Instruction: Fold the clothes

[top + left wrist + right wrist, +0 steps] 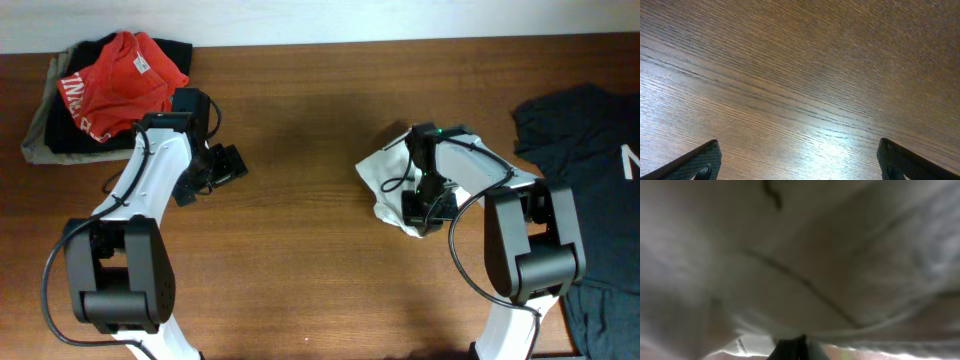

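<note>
The soft, crumpled white T-shirt point(385, 180) lies on the smooth wood table point(300, 250). The right fingers point(790, 347) pinch it tight; the left fingers point(225, 165) spread wide, empty.

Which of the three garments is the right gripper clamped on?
The white T-shirt, bunched under the right gripper; the red garment lies far left, the black T-shirt at the right edge.

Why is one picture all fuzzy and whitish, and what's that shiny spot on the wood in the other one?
Right wrist view: the white T-shirt is very close to the lens and fills the picture, so it looks blurred and dim. Left wrist view: the table is sharp, and the shiny spot low in the middle is light bouncing off the wood. Overhead view: evenly lit and clear.
</note>
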Robot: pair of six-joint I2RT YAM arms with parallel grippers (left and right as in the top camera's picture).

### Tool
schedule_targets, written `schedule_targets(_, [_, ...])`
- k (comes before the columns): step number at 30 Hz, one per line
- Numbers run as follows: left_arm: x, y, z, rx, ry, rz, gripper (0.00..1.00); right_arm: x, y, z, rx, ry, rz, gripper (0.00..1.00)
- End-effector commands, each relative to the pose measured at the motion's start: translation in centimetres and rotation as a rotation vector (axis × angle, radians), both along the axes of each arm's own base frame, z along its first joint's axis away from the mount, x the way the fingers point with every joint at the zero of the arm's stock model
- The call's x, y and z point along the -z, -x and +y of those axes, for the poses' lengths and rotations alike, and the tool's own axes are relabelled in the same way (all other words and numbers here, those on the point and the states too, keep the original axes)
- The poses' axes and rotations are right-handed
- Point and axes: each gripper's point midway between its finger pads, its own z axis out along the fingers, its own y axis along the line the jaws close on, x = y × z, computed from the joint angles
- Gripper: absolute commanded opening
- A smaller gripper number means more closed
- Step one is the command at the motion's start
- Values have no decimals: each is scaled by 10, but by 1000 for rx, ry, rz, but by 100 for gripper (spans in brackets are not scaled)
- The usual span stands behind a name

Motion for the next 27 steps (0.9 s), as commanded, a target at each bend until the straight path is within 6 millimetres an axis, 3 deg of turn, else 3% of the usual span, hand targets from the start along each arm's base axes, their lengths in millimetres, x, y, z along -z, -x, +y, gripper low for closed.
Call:
schedule_targets(1, [-2,2,2,4,-5,-2,99,-1,2,-6,47,52,-10,4])
schedule_targets(4, [-2,2,2,4,-5,-2,99,-28,-7,-15,36,100,-69,4])
schedule_targets(5, [-2,2,2,4,-5,-2,99,-50,-11,-22,33,143,-103,4])
schedule_targets(9, [-2,2,2,4,-5,-2,99,-102,-24,-35,33,195,-213,5])
schedule_targets(12, [-2,2,2,4,-5,-2,99,-130,-39,-47,99,184,-319,15])
schedule_targets(13, [-2,2,2,4,-5,-2,99,-135,-47,-53,132,179,-357,25])
schedule_targets(14, [-2,2,2,4,-5,-2,99,-137,-58,-57,162,155,-399,29])
schedule_targets(16, [-2,1,2,4,-5,-4,99,-132,-74,-57,155,104,-438,29])
schedule_targets(21, [-2,1,2,4,-5,-5,99,-105,-106,-68,185,58,-470,14])
schedule_targets(27, [-2,1,2,4,-5,-7,99,-69,-116,-62,206,-16,-415,8])
